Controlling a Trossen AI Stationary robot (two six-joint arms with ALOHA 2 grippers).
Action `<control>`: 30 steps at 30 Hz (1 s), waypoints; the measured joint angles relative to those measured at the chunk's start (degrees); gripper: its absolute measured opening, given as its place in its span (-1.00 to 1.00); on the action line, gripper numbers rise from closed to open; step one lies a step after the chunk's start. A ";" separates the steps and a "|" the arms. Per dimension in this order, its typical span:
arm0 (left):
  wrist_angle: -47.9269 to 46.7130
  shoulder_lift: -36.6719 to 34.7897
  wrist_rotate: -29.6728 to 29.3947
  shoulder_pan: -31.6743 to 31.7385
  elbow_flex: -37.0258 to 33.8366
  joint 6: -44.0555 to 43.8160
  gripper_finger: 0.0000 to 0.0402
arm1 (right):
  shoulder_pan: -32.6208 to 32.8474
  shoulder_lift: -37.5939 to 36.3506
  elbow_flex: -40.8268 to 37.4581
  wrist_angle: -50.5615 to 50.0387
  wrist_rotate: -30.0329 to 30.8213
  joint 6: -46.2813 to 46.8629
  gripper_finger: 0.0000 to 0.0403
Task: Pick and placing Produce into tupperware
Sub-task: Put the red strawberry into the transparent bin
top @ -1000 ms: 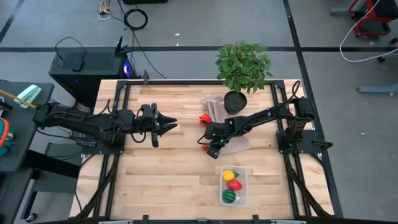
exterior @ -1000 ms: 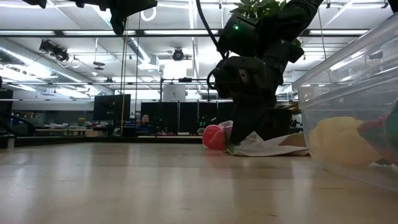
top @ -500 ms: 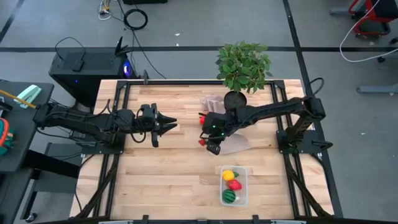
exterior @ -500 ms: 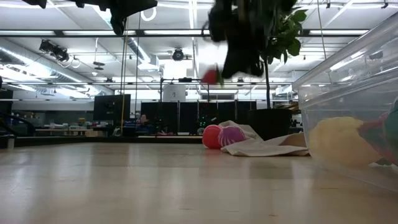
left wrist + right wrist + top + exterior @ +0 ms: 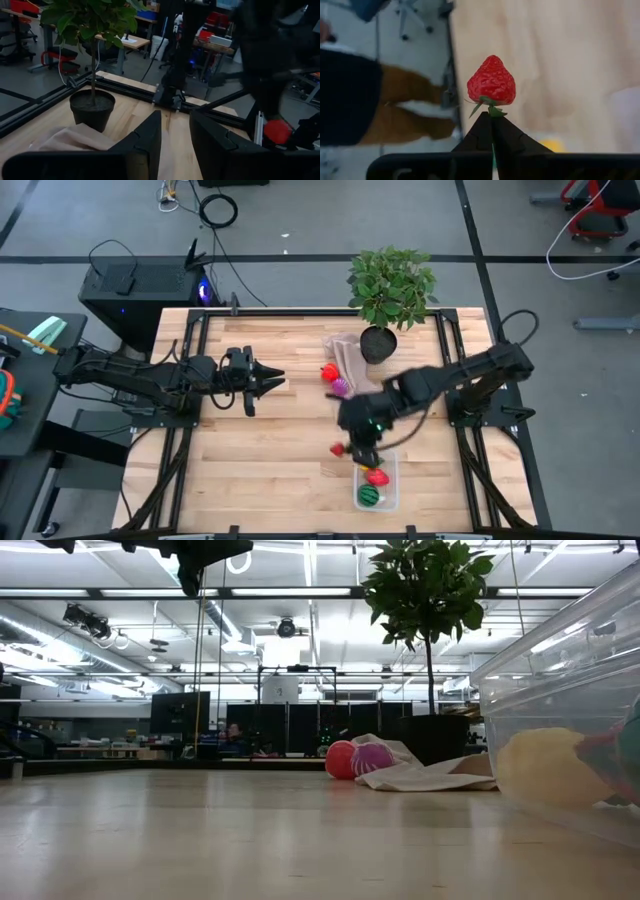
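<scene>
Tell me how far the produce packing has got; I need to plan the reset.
Done: three pieces lie in the tupperware. In hand: the right gripper carries a strawberry by its leaves near it. Left: a red piece and a magenta piece by the cloth.

The wooden table (image 5: 260,460) carries a potted plant (image 5: 390,290), beige cloth (image 5: 350,355), tupperware (image 5: 388,498), and two loose fruits (image 5: 335,378).

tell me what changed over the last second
The right gripper lifted a toy strawberry off the table by its leaves and swung it over to the tupperware, fingers shut on it. The left gripper, red ball and magenta ball stayed put.
</scene>
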 joint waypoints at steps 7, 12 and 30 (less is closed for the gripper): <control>0.05 0.00 0.02 0.00 0.00 -0.04 -0.47 | 9.89 0.09 -2.15 -4.01 -2.85 10.85 -1.00; 0.05 0.00 0.02 0.00 0.00 0.00 -0.47 | 13.90 0.11 -6.61 -3.45 -2.90 21.04 -1.00; 0.03 0.00 0.00 0.00 0.00 0.54 -0.47 | 15.64 0.15 -20.50 9.46 -11.95 40.11 -1.00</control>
